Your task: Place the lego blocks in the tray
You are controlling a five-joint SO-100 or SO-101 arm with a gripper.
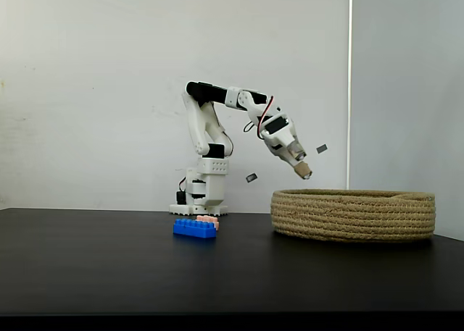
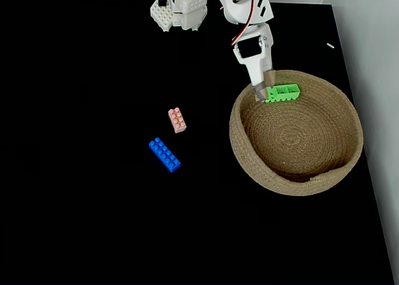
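The green brick (image 2: 283, 93) lies inside the rope basket (image 2: 324, 173) against its far inner wall; the basket's wall (image 1: 354, 215) hides it from the side. My gripper (image 2: 262, 89) hangs just above the basket's far-left rim, its tips (image 1: 302, 170) clear of the rope and right beside the green brick's left end. The fingers look slightly parted, with nothing held between them. On the black table left of the basket lie the blue brick (image 2: 164, 154) and the smaller pink brick (image 2: 177, 120), close together and flat. The side view shows the blue brick (image 1: 194, 228) in front of the pink brick (image 1: 209, 219).
The arm's white base (image 1: 203, 190) stands at the table's far edge, behind the two loose bricks. The black tabletop (image 2: 81, 173) is open to the left and front. The table's right edge runs just past the basket.
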